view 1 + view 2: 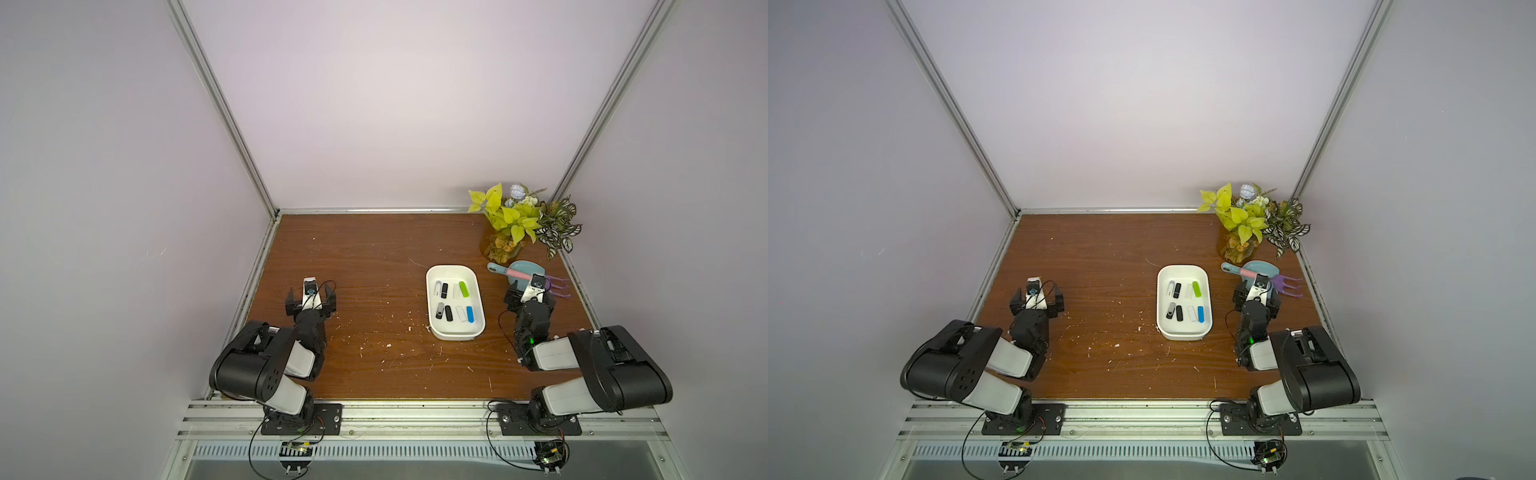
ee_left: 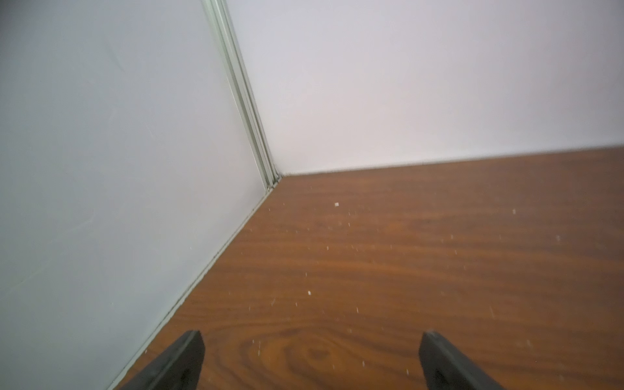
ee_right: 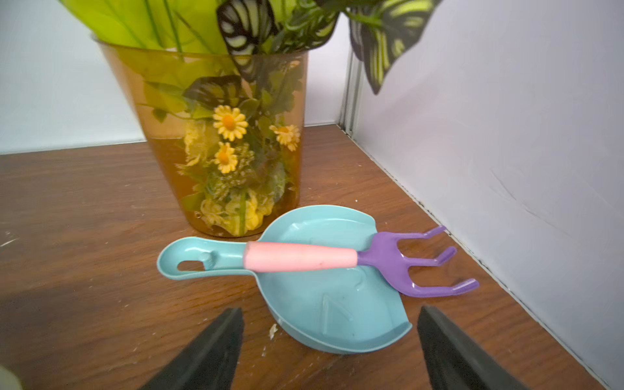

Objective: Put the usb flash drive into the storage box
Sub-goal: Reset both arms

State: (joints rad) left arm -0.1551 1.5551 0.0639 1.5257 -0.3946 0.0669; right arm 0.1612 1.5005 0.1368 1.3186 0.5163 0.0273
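Flash drives (image 1: 448,313) are lying in two rows inside the white storage box (image 1: 457,333), which is sitting on the wooden table (image 1: 374,270) between the arms. The left gripper (image 2: 310,337) is hanging wide open and empty near the side wall (image 2: 101,169). The right gripper (image 3: 329,310) is standing open and empty just before a teal scoop (image 3: 320,304) carrying a purple rake (image 3: 304,256).

The worktop (image 1: 374,257) is brown wood-grain, smooth, matt, and flecked with white specks. The storage box (image 1: 455,334) looks like smooth white plastic. Near the far right corner, the teal scoop (image 3: 331,304) is glossy plastic. The rake (image 3: 304,256) is purple plastic, matt pink along its grip, and the pot (image 3: 152,101) is translucent amber plastic.
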